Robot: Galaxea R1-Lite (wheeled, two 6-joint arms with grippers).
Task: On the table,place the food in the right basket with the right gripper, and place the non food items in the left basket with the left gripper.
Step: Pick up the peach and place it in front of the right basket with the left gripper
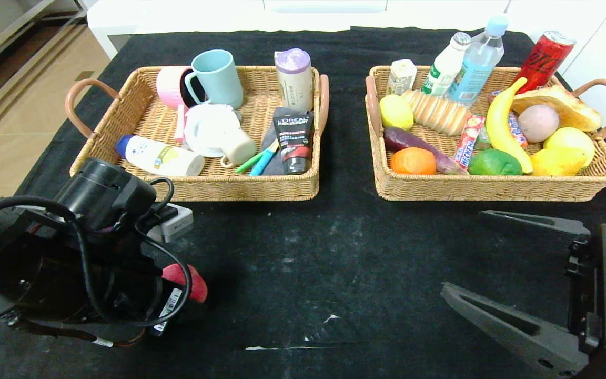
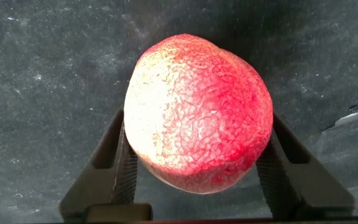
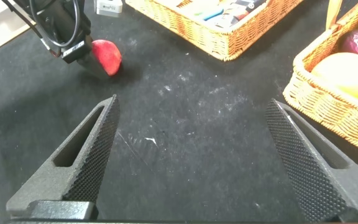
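Left hand (image 2: 194, 180) is down low over the table (image 1: 303, 263), fingers on either side of the peach (image 2: 197, 112) and touching it. Right hand (image 3: 191, 155) hovers above the table too, fingers spread wide, gripping nothing.

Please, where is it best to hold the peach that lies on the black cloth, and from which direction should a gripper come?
Grip the peach across its widest middle, coming from above with one finger on each side. It is round and sits alone on the flat table, so a grip off the middle would probably slip. The left gripper already straddles it this way.
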